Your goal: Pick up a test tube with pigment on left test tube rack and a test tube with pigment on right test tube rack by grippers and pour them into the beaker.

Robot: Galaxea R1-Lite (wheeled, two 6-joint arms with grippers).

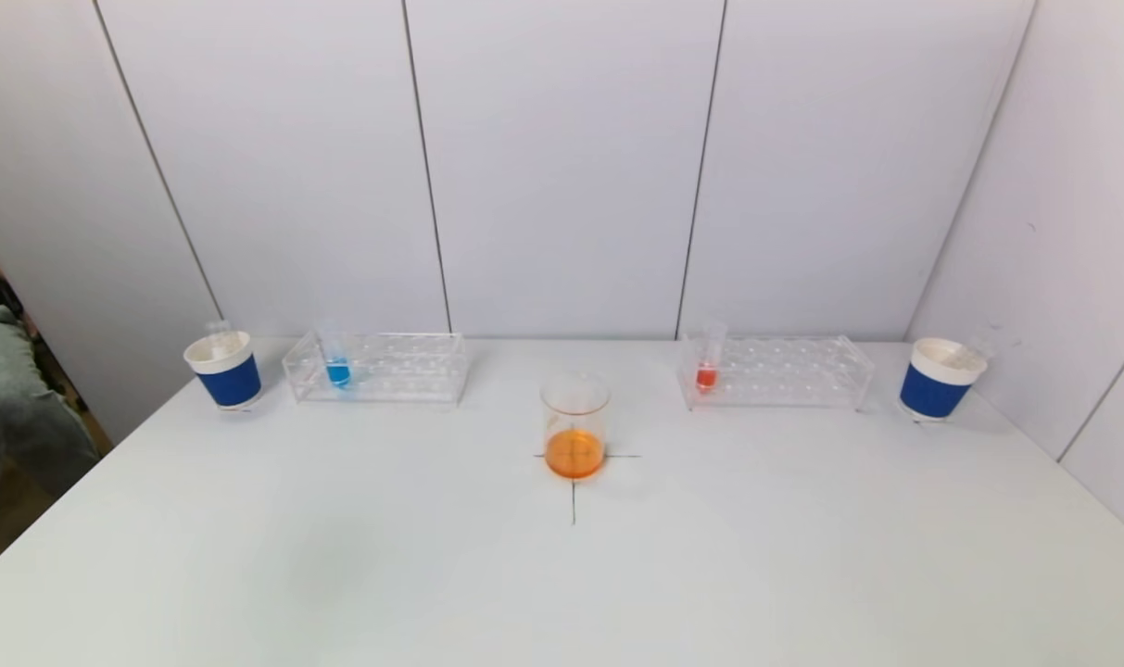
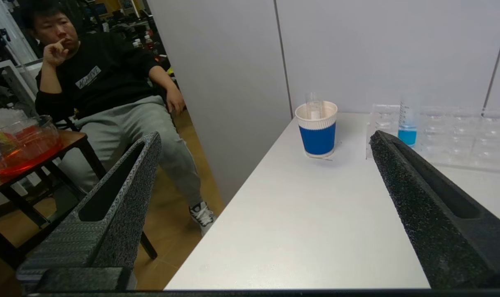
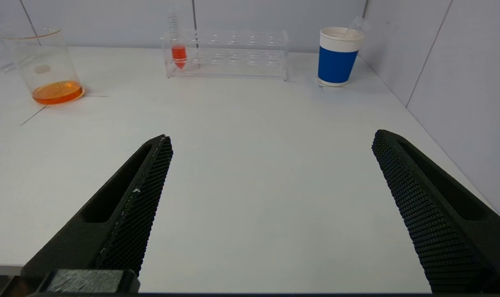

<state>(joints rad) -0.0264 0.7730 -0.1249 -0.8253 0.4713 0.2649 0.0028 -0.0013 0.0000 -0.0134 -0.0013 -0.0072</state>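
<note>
A glass beaker [image 1: 574, 424] with orange liquid stands at the table's middle on a cross mark; it also shows in the right wrist view [image 3: 48, 66]. The left clear rack [image 1: 376, 367] holds a tube with blue pigment [image 1: 337, 363], also in the left wrist view [image 2: 406, 123]. The right clear rack [image 1: 775, 371] holds a tube with red pigment [image 1: 707, 363], also in the right wrist view [image 3: 178, 45]. My left gripper [image 2: 266, 140] is open and empty by the table's near left edge. My right gripper [image 3: 270, 142] is open and empty over the near right table. Neither shows in the head view.
A blue paper cup [image 1: 224, 371] with an empty tube stands left of the left rack, another blue cup [image 1: 938, 378] right of the right rack. White panels close the back and right side. A seated person [image 2: 101, 95] is beyond the table's left edge.
</note>
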